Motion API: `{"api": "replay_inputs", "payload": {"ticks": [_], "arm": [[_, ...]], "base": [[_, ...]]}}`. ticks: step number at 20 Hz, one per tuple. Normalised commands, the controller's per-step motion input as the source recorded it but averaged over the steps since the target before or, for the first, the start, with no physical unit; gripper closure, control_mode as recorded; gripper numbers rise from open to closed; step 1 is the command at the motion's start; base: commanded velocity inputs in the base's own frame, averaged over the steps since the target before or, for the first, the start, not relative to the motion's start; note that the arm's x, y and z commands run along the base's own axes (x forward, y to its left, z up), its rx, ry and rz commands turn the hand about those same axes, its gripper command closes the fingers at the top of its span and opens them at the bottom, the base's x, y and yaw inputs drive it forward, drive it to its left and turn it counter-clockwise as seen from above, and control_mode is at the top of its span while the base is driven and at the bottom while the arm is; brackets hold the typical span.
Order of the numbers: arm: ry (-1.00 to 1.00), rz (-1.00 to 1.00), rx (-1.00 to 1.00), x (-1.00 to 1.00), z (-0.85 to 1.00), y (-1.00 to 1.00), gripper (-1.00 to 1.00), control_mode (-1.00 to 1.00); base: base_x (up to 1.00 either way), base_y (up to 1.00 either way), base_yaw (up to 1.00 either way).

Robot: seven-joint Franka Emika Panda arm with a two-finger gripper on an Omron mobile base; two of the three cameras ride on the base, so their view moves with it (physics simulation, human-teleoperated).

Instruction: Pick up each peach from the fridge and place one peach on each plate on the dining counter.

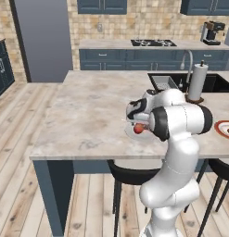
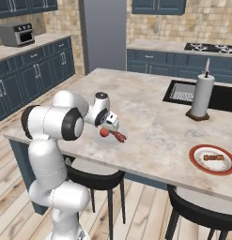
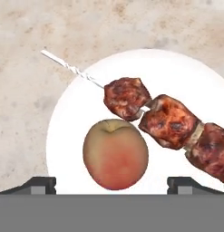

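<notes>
A skewer of brown-red meat pieces (image 3: 170,124) lies with its thin metal tip (image 3: 68,66) pointing away over the marbled stone. A paper towel roll (image 2: 202,96) stands upright on a dark round base — just beside the black sink (image 2: 183,92). Black stools (image 2: 96,179) are tucked under the edge. On the far blue counter there is a gas hob (image 1: 153,43) and a coffee machine (image 1: 212,32) — on the side counter, a toaster oven (image 2: 17,33).

peach (image 3: 115,154) on white plate (image 3: 68,131)
</notes>
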Motion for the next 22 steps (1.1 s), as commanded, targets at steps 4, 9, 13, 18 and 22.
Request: {"api": "replay_inputs", "payload": {"ticks": [4, 9, 13, 18, 22], "arm": [[0.1, -0.08, 0.18, -0.95, 0.92, -0.03, -1.0, -1.0], [0.18, -0.01, 0.01, -1.0, 0.73, 0.0, -1.0, -1.0], [0.06, 0.0, -0.01, -1.0, 0.23, 0.05, -1.0, -1.0], [-0.2, 0.0, 0.0, -1.0, -0.1, 0.0, -1.0, -1.0], [-0.2, 0.0, 0.0, -1.0, -0.17, 0.01, -1.0, -1.0]], "base": [[0.0, 0.0, 0.0], [0.0, 0.0, 0.0], [0.0, 0.0, 0.0], [0.0, 0.0, 0.0], [0.0, 0.0, 0.0]]}}
